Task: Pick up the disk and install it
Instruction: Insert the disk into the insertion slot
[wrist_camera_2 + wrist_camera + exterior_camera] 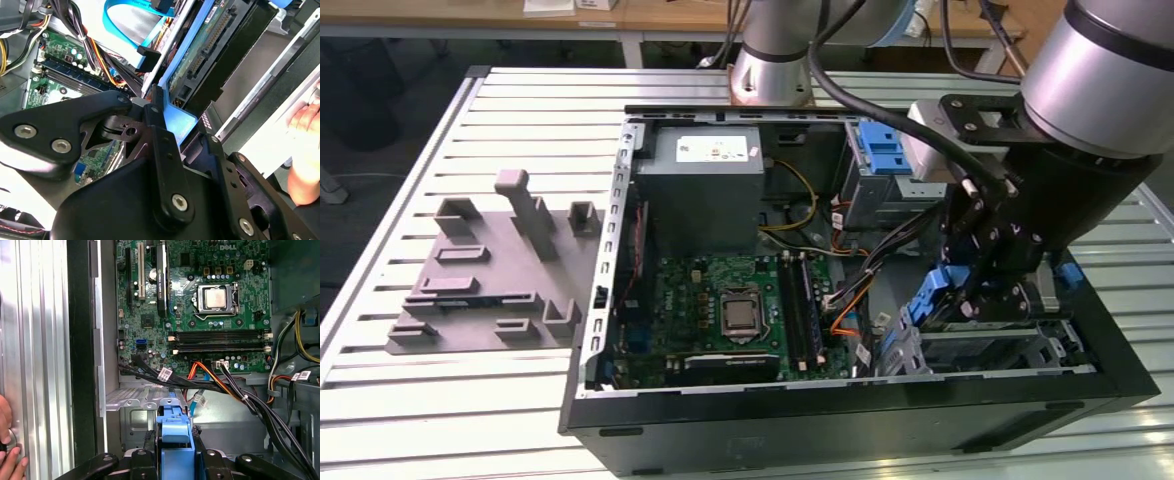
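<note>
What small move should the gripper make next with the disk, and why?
Probably a slow, short push further down into the drive cage. The gripper is shut on the disk by its blue carrier, already low inside the computer case at the cage, with cables close beside it.

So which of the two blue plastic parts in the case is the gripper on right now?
The gripper is on the disk in its blue carrier, at the drive cage near the case's front. The other blue bracket sits untouched on the optical drive bay.
</note>
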You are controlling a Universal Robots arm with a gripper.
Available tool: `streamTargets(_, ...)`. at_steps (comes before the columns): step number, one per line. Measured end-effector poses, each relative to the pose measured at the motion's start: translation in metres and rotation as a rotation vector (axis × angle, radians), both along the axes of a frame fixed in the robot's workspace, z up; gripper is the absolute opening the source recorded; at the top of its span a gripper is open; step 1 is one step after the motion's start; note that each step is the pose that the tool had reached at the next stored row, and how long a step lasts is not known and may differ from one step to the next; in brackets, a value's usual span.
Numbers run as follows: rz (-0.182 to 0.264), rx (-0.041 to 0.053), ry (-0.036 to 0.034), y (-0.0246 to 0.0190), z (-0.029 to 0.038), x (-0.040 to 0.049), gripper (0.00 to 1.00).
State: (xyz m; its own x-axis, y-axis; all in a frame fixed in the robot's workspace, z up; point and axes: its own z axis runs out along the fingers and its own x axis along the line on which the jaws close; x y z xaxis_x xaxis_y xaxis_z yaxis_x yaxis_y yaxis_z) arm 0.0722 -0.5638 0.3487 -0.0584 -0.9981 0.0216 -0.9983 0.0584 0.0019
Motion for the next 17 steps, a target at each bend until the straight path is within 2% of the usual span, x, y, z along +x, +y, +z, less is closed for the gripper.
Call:
streamTargets(7,0.0,0.0001,0.0,0.0,-0.0004,0.0,0.37)
streamTargets(8,0.0,0.0001,0.0,0.0,-0.0005,0.0,0.44)
streamTargets(13,0.0,0.0,0.0,0.0,-0.0006,0.0,0.44)
streamTargets(14,0.0,0.0,0.0,0.0,-0.0007,0.0,0.42)
streamTargets(15,0.0,0.0,0.0,0.0,-0.0008,0.0,0.36)
streamTargets(16,0.0,0.0001,0.0,0.0,-0.0008,0.0,0.36)
streamTargets(17,0.0,0.0,0.0,0.0,-0.0009,0.0,0.29)
